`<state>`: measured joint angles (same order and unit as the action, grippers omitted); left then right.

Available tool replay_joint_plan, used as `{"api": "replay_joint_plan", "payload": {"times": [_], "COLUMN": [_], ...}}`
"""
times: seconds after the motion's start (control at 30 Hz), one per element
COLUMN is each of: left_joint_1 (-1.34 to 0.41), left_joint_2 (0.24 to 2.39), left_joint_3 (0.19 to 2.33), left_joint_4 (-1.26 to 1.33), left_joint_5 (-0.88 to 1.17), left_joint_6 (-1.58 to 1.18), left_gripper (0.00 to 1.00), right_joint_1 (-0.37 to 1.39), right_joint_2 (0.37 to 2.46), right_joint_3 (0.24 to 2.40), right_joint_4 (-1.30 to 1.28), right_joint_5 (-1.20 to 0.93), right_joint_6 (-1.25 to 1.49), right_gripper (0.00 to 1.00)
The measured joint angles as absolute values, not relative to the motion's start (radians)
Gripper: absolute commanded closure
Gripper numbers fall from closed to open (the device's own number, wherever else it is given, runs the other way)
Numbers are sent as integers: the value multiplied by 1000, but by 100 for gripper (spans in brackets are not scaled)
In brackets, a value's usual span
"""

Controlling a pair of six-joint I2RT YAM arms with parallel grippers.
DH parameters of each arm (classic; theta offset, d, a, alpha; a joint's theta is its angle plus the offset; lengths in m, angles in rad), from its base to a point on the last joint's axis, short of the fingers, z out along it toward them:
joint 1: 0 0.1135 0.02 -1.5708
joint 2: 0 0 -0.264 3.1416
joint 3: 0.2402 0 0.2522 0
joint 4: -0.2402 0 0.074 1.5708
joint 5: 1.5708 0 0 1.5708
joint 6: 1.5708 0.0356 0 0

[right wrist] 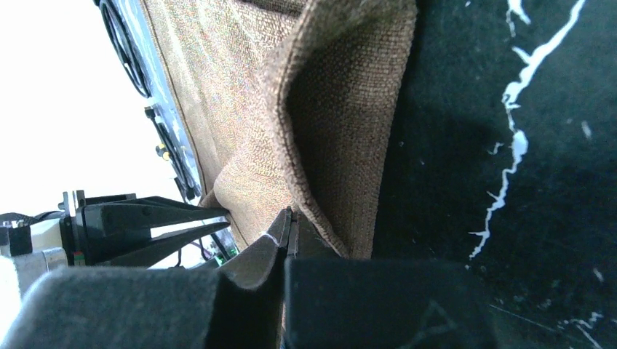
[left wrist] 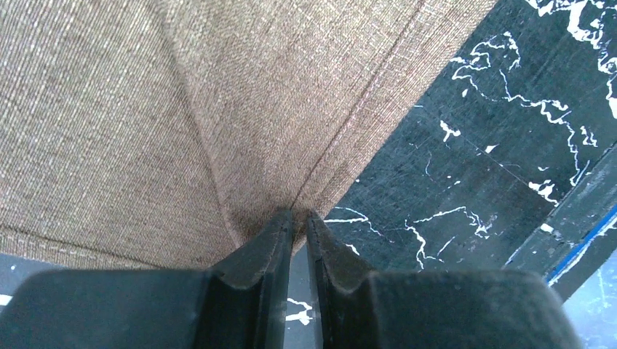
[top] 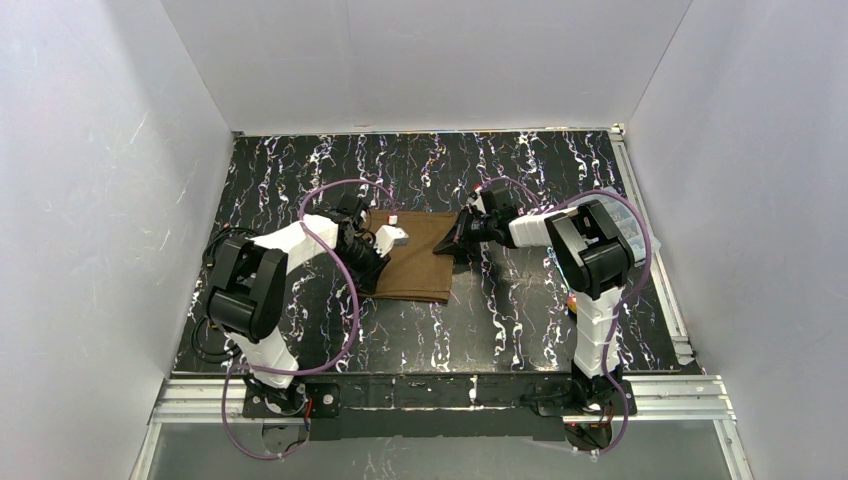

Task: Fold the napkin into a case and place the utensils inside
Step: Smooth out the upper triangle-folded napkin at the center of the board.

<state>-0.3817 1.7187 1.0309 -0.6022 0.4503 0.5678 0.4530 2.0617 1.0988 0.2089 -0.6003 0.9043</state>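
- Top view: the plain brown square cloth napkin [top: 415, 262] is lying mid-table on the black, white-veined marbled tabletop [top: 520, 320], with bare white walls [top: 430, 60] closing in three sides.
- Left wrist view: the left gripper [top: 375, 255] is pinching the napkin's near-left corner, and the cloth is tenting towards it.
- Right wrist view: the right gripper [top: 462, 238] is clamping a raised fold at the 2 o'clock edge.
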Motion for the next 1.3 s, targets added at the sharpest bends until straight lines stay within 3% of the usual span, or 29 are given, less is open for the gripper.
{"api": "replay_joint_plan", "payload": {"times": [0.57,0.93,1.07,1.3], "left_joint_1": [-302,-302,-302,-302], "left_joint_2": [1773,1775,1775,1775], "left_joint_3": [1048,1047,1046,1045], "left_joint_4": [-639,-633,-630,-628], "left_joint_5": [584,589,587,583], "left_joint_6": [527,528,533,540], "left_gripper": [89,89,96,97], "right_joint_1": [453,402,387,382], "right_joint_2": [2039,2174,2184,2199], "right_joint_3": [1158,1242,1254,1308], "right_joint_4": [129,226,233,168], "right_joint_5": [-564,-651,-656,-669], "right_joint_6": [892,970,970,931], "right_gripper": [96,96,97,96]}}
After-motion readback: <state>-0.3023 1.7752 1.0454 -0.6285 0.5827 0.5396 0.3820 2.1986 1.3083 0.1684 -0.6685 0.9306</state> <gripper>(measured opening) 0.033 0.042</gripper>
